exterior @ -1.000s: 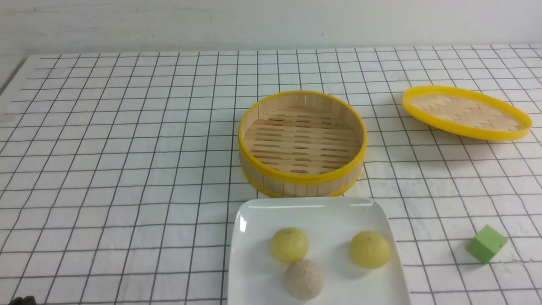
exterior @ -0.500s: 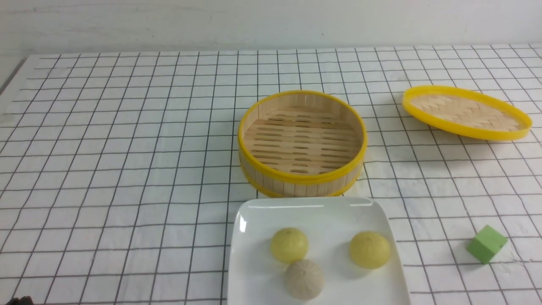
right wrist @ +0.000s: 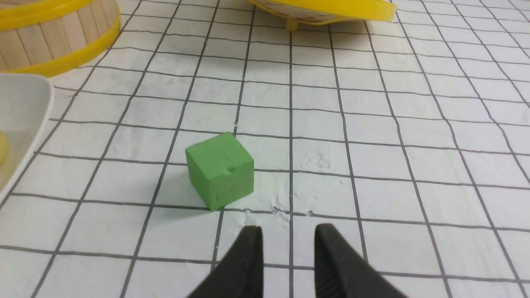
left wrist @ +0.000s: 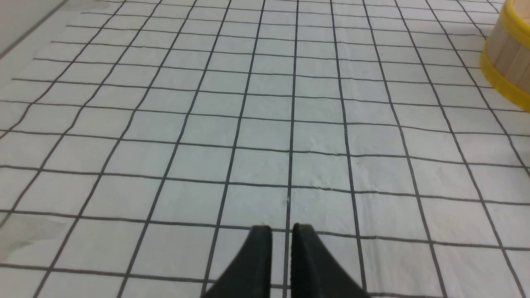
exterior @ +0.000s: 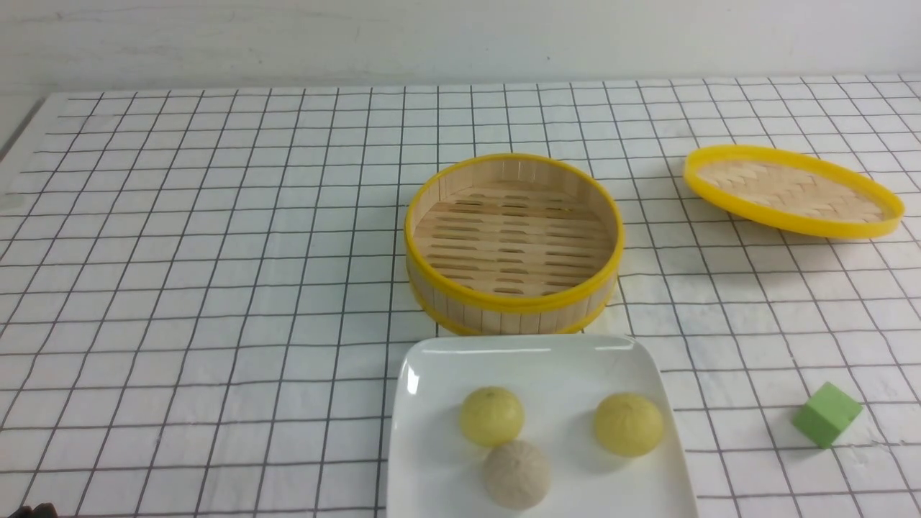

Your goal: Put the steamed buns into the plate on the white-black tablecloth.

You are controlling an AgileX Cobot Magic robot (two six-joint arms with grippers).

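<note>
Two yellow-green steamed buns [exterior: 492, 416] [exterior: 628, 424] lie in the white square plate [exterior: 525, 345] at the near centre of the white-black tablecloth [exterior: 216, 252]. A beige-grey bun [exterior: 516, 473] lies in the plate in front of them. My left gripper [left wrist: 281, 227] is slightly open and empty over bare cloth, far left of the plate. Only a dark bit of it shows in the front view's lower left corner [exterior: 34, 511]. My right gripper [right wrist: 288, 227] is slightly open and empty, just in front of a green cube [right wrist: 220, 169]. The plate's rim [right wrist: 25, 107] shows in the right wrist view.
The bamboo steamer basket [exterior: 512, 306] stands empty just beyond the plate, and its side shows in the left wrist view [left wrist: 507, 58]. Its yellow-rimmed woven lid [exterior: 791, 191] lies at the far right. The green cube [exterior: 826, 414] sits right of the plate.
My grippers have both opened slightly. Nothing else has moved.
</note>
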